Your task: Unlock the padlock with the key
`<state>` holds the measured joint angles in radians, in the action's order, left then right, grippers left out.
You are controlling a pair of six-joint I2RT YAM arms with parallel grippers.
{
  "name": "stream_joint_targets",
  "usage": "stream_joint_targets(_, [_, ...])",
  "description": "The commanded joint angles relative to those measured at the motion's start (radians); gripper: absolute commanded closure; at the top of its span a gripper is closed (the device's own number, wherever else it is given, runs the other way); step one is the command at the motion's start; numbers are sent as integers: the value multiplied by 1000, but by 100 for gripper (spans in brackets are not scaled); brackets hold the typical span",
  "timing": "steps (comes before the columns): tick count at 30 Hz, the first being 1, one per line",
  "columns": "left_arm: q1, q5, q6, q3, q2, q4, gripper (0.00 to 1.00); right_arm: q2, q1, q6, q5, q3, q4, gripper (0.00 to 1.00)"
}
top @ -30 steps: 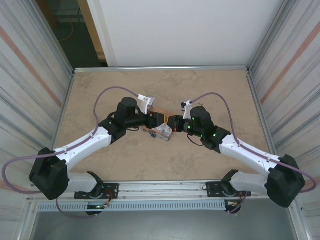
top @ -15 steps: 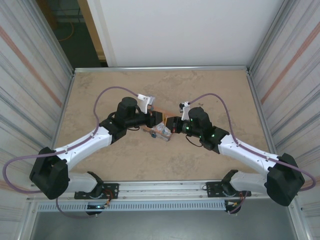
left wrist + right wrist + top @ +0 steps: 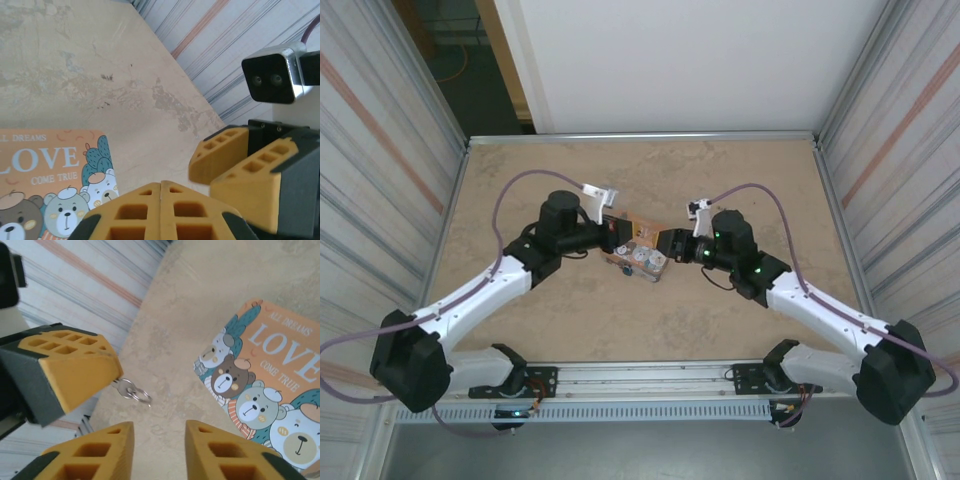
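Observation:
In the right wrist view a small silver key [image 3: 120, 387] with a split ring sticks out from the tips of my left gripper's yellow fingers [image 3: 75, 372], which are shut on it above the table. My left gripper [image 3: 161, 184] shows its jaws pressed together, the key hidden between them. My right gripper [image 3: 159, 427] is open, a short way off from the key, with nothing between its fingers [image 3: 235, 160]. From above, both grippers [image 3: 620, 233] [image 3: 666, 244] face each other over the tin's far edge. The padlock is at the tin's front edge.
An orange-and-teal tin [image 3: 638, 258] marked "LOVE" with cartoon bears [image 3: 260, 385] [image 3: 50, 185] lies flat mid-table under and beside both grippers. Corrugated walls [image 3: 380, 170] close in both sides. Bare beige tabletop [image 3: 650, 170] stretches behind the tin.
My left gripper has closed on the key. My right gripper has opened, let the key go and drawn back slightly to the right. The left arm has shifted a little left.

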<state>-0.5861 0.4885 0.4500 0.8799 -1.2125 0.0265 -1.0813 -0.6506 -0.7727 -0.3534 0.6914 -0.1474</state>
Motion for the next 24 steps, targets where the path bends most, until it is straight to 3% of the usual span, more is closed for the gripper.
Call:
stream_joint_targets(1, [36,128,-97,60,44,-113,100,42,35,35,-161,-35,-58,62])
stream_joint_targets(5, [49,205,-172,93,63,-214,100,37,25,48,-257,-28,-153,53])
stream_joint_targets(9, [51,264,-192,112,65,-241,100,-13,-14,77,-290,16,-184,50])
stream_joint_targets(24, [52,284,-181,113,57,-212,100,-126,-69,92,-291,67,-216,65])
